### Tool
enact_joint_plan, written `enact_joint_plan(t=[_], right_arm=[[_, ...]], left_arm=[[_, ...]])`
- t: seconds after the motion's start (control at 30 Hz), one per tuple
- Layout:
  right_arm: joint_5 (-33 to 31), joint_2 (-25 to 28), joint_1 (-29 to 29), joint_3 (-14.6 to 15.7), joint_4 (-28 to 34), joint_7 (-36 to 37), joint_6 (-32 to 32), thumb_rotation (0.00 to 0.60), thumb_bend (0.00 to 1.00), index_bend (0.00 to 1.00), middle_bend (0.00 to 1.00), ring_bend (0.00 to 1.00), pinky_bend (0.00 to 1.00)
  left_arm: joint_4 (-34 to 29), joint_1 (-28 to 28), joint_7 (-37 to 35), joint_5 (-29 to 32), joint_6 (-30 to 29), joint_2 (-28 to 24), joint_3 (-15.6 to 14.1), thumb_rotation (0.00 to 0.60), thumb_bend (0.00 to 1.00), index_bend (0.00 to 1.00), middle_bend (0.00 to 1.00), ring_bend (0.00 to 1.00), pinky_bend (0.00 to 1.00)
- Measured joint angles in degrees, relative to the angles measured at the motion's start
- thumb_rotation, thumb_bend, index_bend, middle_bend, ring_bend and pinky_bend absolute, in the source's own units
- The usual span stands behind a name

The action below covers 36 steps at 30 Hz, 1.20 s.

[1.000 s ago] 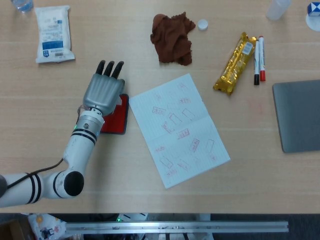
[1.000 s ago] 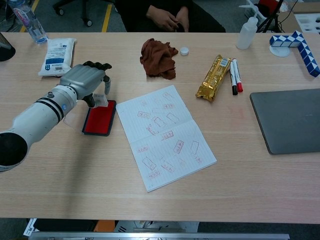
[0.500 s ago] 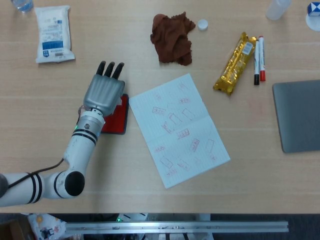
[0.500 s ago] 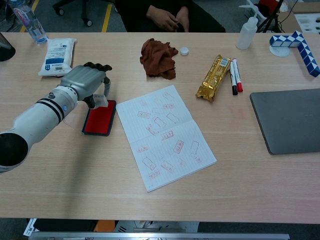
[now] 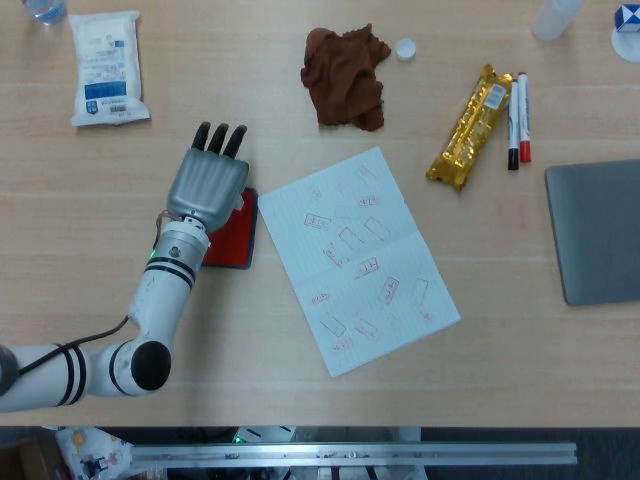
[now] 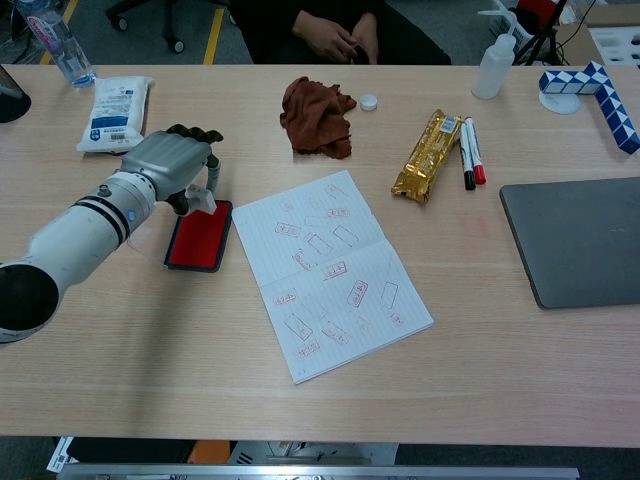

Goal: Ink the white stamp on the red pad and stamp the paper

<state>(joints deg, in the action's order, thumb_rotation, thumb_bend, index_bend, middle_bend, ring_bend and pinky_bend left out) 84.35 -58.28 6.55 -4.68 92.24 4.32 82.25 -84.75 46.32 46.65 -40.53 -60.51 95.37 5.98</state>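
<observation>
My left hand (image 5: pixel 207 185) hovers over the far end of the red ink pad (image 5: pixel 234 240), knuckles up, and hides only the far left corner of the pad in the head view. In the chest view this left hand (image 6: pixel 170 155) holds the white stamp (image 6: pixel 208 188) under its curled fingers, with the stamp's base at the far edge of the red pad (image 6: pixel 198 240). The paper (image 5: pixel 358 260), an open lined sheet with several red stamp marks, lies just right of the pad, as the chest view also shows the paper (image 6: pixel 330 270). My right hand appears in neither view.
A brown cloth (image 5: pixel 345 75) and white cap (image 5: pixel 404 48) lie beyond the paper. A gold snack bar (image 5: pixel 470 125), two markers (image 5: pixel 517 118) and a grey laptop (image 5: pixel 595 230) are to the right. A wipes packet (image 5: pixel 107 68) is at far left. A person sits across the table (image 6: pixel 335 35).
The left hand has barely shifted, staying over the pad's far end with the stamp. Nothing else has moved.
</observation>
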Motion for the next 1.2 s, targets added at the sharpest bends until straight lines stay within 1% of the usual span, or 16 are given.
enact_joint_plan(t=[0.37, 0.57, 0.77, 0.9, 1.03, 1.2], right_arm=[[0.03, -0.12, -0.1, -0.02, -0.3, 0.35, 0.05, 0.6, 0.22, 0.41, 0.47, 0.33, 0.35], [0.15, -0.25, -0.08, -0.07, -0.45, 0.48, 0.11, 0.6, 0.22, 0.41, 0.47, 0.33, 0.35], [0.38, -0.41, 0.03, -0.04, -0.46, 0.41, 0.03, 0.6, 0.22, 0.41, 0.47, 0.33, 0.35], [0.43, -0.48, 0.06, -0.02, -0.36, 0.25, 0.0, 0.6, 0.22, 0.41, 0.47, 0.33, 0.35], [0.52, -0.51, 0.06, 0.02, -0.27, 0.15, 0.01, 0.6, 0.22, 0.41, 0.47, 0.33, 0.35], [0.44, -0.49, -0.04, 0.05, -0.21, 0.06, 0.07, 0.6, 0.22, 0.41, 0.47, 0.33, 0.35]], left_arm=[[-0.57, 0.05, -1.22, -1.09, 0.44, -0.41, -0.14, 0.6, 0.34, 0.56, 0.07, 0.0, 0.01], [-3.06, -0.3, -2.45, -2.66, 0.58, -2.51, -0.51, 0.6, 0.34, 0.57, 0.08, 0.0, 0.01], [-6.11, -1.22, -4.28, -6.49, 0.67, -5.91, -2.0, 0.6, 0.34, 0.58, 0.08, 0.0, 0.01], [-6.95, -2.27, -5.64, -9.52, 0.67, -7.56, -3.93, 0.6, 0.34, 0.58, 0.08, 0.0, 0.01], [-6.67, -2.87, -5.86, -10.87, 0.9, -7.72, -5.27, 0.6, 0.34, 0.58, 0.08, 0.0, 0.01], [-5.33, -2.94, -5.45, -11.18, 1.49, -6.54, -5.71, 0.6, 0.34, 0.59, 0.08, 0.0, 0.01]])
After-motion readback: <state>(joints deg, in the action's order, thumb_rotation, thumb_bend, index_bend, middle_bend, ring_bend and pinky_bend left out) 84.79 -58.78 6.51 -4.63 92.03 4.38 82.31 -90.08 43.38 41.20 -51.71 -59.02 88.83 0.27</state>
